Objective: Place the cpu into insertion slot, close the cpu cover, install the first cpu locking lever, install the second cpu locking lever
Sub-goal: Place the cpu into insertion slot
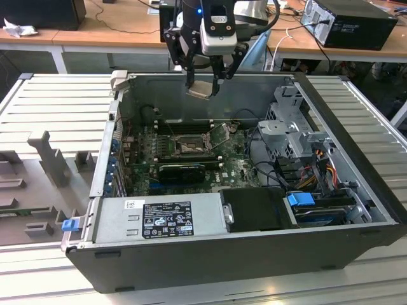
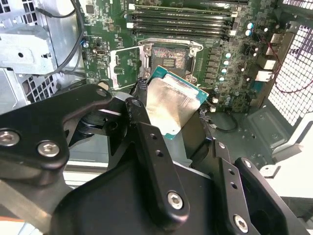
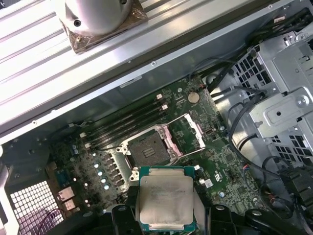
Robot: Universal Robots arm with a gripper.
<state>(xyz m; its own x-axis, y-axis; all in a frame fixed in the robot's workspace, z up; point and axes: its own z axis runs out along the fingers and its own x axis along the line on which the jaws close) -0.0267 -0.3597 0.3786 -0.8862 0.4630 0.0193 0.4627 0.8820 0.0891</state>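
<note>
Grey moulded jig pieces sit at the exterior view's left, on the slatted metal table, just beside the open PC case. Inside the case lies the green motherboard, w/ the PSU along the near wall.

Up over the case's far wall hangs the gripper. Its fingers press in on two opposite edges of the cpu, so the chip is pinched btwn them, tilted, well clear of the board. Lower down on the board the insertion slot lies uncovered. The cpu cover stands swung up on the slot's side toward the exterior view's right.

In the second wrist view the cpu shows its silver top, w/ the insertion slot beyond it and RAM slots past that. Far right in the exterior view: the metal drive cage and a bunch of cables.
</note>
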